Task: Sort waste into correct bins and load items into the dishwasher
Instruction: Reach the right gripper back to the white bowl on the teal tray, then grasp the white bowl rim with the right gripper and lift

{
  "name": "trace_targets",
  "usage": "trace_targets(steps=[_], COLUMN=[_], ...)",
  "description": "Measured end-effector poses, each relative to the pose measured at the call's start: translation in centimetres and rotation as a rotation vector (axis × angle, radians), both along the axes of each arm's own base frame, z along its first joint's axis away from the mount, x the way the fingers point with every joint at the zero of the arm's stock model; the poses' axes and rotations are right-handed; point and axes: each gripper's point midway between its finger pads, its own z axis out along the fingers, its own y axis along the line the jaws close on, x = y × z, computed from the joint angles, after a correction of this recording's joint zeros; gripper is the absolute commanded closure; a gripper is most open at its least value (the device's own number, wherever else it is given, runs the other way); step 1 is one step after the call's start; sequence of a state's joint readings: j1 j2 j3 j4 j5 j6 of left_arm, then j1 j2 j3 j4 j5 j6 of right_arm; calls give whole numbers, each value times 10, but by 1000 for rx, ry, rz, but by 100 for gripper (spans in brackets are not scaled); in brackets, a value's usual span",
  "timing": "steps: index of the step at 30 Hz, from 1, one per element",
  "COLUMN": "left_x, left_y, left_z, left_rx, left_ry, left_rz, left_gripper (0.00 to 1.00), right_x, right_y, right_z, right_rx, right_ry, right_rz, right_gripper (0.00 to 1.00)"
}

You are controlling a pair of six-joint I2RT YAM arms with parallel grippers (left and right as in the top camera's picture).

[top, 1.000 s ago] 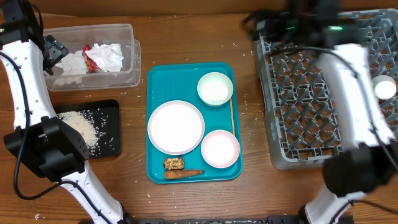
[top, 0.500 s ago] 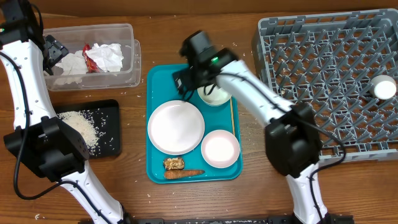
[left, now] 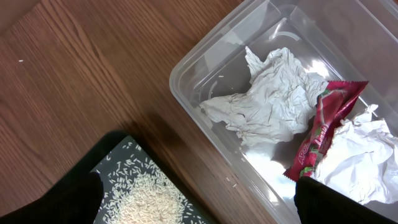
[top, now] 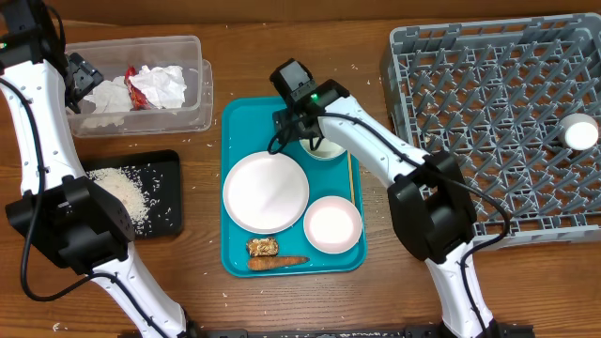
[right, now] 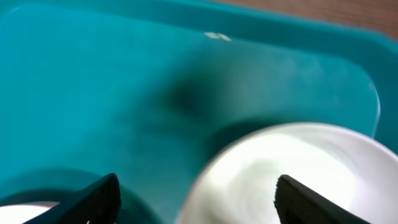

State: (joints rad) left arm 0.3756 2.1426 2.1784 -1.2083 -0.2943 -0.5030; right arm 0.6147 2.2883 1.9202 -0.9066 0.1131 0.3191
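Observation:
My right gripper (top: 302, 131) hangs low over the upper bowl (top: 329, 148) on the teal tray. In the right wrist view the right gripper (right: 196, 182) is open, and the white bowl's (right: 298, 168) rim runs between the fingers, one outside it and one over its inside. A large plate (top: 266, 192), a second bowl (top: 332, 224), a brown lump (top: 262, 247) and a carrot-like stick (top: 277, 262) also lie on the tray. A cup (top: 581, 131) sits in the grey rack (top: 488, 94). My left gripper (left: 199, 186) is open and empty, high over the clear tub (left: 186, 81).
The clear tub (top: 192, 47) holds crumpled napkins (top: 169, 84) and a red wrapper (top: 141, 89). The black tray (top: 169, 169) below it carries rice (top: 122, 192). A thin yellowish stick (top: 350, 174) lies along the right side of the teal tray (top: 244, 122). Rice grains dot the table.
My right arm swung from over the rack to the teal tray and settled on the upper bowl, its jaws narrowing a little. The left arm has not moved.

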Motion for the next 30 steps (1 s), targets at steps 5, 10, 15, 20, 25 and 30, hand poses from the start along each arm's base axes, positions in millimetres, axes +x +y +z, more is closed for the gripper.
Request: trace_targets(steps=[5,10,15,20,25,30], left_x=[0,0,0,0,0,0], left_y=[0,0,0,0,0,0], left_z=[0,0,0,0,0,0], left_rx=[0,0,0,0,0,0], left_ry=[0,0,0,0,0,0], left_rz=[0,0,0,0,0,0], left_gripper=[0,0,0,0,0,0], right_x=[-6,-14,-17,-22,-24,-26], right_y=[-5,-5,-4,-4,-3,-5], right_z=[-5,-8,-9,-14,-17,-17], right_rx=[5,20,29,24,26,18], right_ry=[41,85,100,116,120,130], right_rz=[-44,-79,-91,-96,-98,-97], right_gripper=[39,44,45,53,62,77])
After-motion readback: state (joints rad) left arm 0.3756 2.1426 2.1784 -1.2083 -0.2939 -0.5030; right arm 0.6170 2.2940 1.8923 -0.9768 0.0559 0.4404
